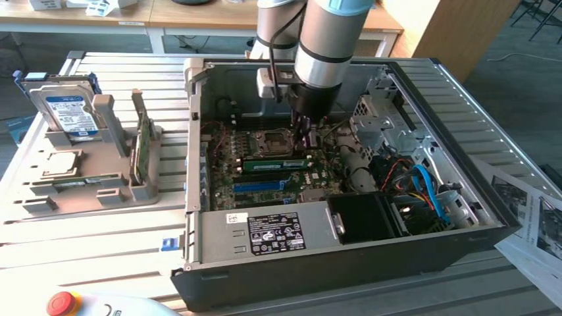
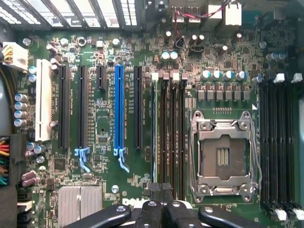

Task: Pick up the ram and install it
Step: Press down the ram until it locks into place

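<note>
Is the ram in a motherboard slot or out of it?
In: the ram stands on edge in a slot beside the CPU socket, with the hand at one end. Fully latched or not, cannot tell.

Slatted metal table [image 1: 114, 240]: open PC case [image 1: 351, 263] mid, grey parts tray [image 1: 83, 191] on ext view's left, printed sheets [image 1: 536, 224] at right edge, red e-stop btn [image 1: 63, 303] near front.

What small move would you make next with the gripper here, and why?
Probably a short, gentle push straight down. The ram already lies along its slot on the motherboard, beside the CPU socket, and the gripper hangs just over the stick's end on the exterior view's right. I cannot tell whether that end has latched, so a light press seems the safest check.
</note>
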Tool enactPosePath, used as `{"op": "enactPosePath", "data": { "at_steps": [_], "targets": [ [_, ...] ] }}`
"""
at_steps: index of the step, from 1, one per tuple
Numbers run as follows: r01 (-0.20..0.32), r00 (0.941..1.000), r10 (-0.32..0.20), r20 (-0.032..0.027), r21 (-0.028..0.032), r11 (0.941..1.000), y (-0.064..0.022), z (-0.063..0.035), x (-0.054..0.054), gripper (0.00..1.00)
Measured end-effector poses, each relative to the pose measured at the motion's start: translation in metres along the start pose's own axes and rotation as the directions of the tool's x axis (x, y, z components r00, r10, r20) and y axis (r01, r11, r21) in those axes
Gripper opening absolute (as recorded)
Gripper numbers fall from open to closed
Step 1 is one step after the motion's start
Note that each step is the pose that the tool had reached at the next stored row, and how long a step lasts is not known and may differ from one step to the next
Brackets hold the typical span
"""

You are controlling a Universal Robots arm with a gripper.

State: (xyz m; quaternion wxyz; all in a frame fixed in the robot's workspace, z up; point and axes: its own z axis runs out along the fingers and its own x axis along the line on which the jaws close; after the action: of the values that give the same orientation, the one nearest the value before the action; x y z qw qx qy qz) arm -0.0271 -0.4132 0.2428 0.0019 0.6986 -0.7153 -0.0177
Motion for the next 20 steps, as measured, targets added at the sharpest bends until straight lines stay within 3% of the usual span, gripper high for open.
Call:
{"op": "enactPosePath", "data": {
  "at_steps": [8,20],
  "targets": [
    [0.0,1.0,0.0,-0.0027,0.0001,1.0,0.0087,0.0026,0.0,0.11],
    [0.0,1.0,0.0,-0.0047,0.0001,1.0,0.0282,0.0053,-0.002,0.11]
  ]
}}
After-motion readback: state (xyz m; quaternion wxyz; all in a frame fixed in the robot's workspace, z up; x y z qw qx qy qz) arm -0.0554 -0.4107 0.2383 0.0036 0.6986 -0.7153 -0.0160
